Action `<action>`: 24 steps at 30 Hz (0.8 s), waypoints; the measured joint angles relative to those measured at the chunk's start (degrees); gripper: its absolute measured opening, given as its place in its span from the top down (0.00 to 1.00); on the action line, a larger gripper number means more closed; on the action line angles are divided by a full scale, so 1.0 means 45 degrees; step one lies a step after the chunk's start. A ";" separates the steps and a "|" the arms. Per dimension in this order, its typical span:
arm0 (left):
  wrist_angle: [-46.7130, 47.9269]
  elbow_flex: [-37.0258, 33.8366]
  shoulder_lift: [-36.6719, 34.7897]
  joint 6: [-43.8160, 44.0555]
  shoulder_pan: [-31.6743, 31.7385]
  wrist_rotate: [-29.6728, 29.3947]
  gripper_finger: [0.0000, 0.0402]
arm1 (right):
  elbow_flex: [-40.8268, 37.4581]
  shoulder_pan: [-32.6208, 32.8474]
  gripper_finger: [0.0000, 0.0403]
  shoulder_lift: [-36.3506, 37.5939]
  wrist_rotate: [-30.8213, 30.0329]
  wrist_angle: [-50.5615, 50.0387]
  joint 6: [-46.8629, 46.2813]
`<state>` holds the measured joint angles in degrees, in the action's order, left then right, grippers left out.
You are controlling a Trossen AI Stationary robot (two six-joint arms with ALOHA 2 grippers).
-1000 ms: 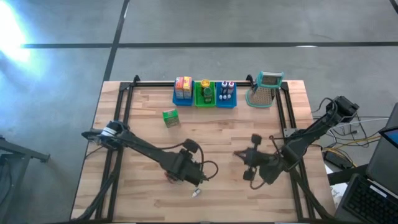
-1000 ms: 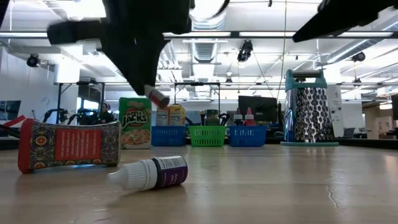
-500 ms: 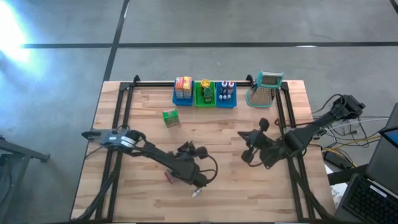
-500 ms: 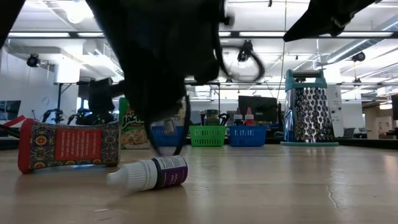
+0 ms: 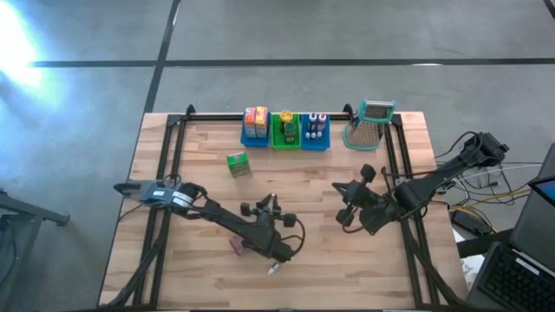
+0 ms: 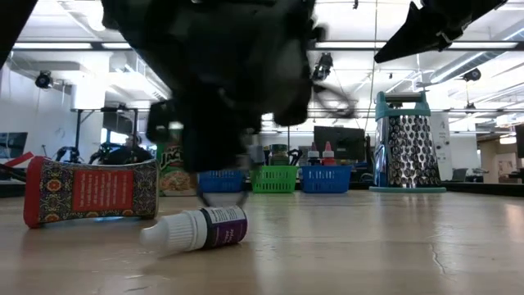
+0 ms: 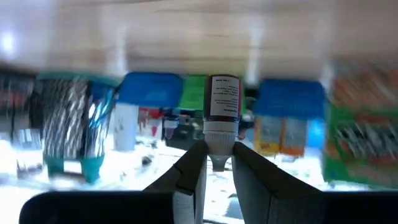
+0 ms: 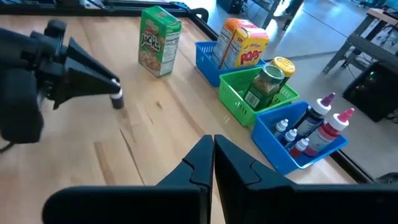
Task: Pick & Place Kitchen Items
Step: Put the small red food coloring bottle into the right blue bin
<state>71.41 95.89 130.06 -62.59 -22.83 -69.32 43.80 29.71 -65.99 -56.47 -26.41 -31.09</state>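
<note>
Two dark arms reach over our wooden table (image 5: 199, 156). On the left, our left gripper (image 7: 219, 163) pinches a small bottle (image 7: 222, 102) by its white cap, above the table. Below it lie a red packet (image 6: 90, 191) and a purple bottle (image 6: 196, 229) (on its side). Our right gripper (image 8: 213, 152) hangs with fingers pressed together, holding nothing. Far back stand the bins (image 5: 285, 135) and the grater (image 5: 370, 126).

Purple bottle (image 6: 196, 229) lies on table (image 6: 368, 246); red packet (image 6: 90, 191) behind it.
</note>
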 joint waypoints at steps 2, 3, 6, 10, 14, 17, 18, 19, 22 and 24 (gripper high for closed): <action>-0.1395 -0.0063 0.0000 0.0430 0.0000 -0.0111 0.82 | -0.0058 0.0000 0.98 -0.0027 0.0005 -0.0092 0.0000; -0.1917 -0.0071 0.0000 0.0465 0.0000 -0.0099 0.82 | -0.0088 0.0000 0.98 -0.0027 0.0005 -0.0108 0.0000; -0.3321 -0.0192 0.0000 -0.0824 0.0000 0.0035 0.82 | -0.0216 0.0000 0.98 -0.0022 -0.0005 -0.0087 0.0000; -0.4873 -0.0526 0.0000 -0.2678 0.0072 0.0073 0.82 | -0.0578 0.0000 0.98 -0.0022 -0.0009 -0.0080 -0.0187; -0.5113 -0.0594 0.0000 -0.3080 0.0279 0.0041 0.82 | -0.0851 -0.0005 0.98 -0.0024 -0.0003 -0.0099 -0.0340; -0.5241 -0.0691 0.0000 -0.3038 0.0380 -0.0201 0.82 | -0.0851 -0.0005 0.98 0.0012 -0.0005 -0.0085 -0.0364; -0.5255 -0.0737 0.0000 -0.3033 0.0403 -0.0377 0.82 | -0.0851 -0.0002 0.98 0.0034 -0.0005 -0.0089 -0.0389; -0.5245 -0.0762 0.0000 -0.3035 0.0429 -0.0462 0.82 | -0.0851 0.0000 0.98 0.0051 -0.0009 -0.0080 -0.0393; -0.5344 -0.0807 0.0000 -0.3044 0.0489 -0.0554 0.82 | -0.0851 0.0000 0.98 0.0056 -0.0005 -0.0070 -0.0400; -0.5360 -0.0819 0.0000 -0.3058 0.0500 -0.0579 0.82 | -0.0851 0.0000 0.98 0.0056 -0.0009 -0.0065 -0.0418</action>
<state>47.29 92.20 130.06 -76.35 -20.58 -71.93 39.97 29.71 -65.73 -56.51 -26.70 -32.97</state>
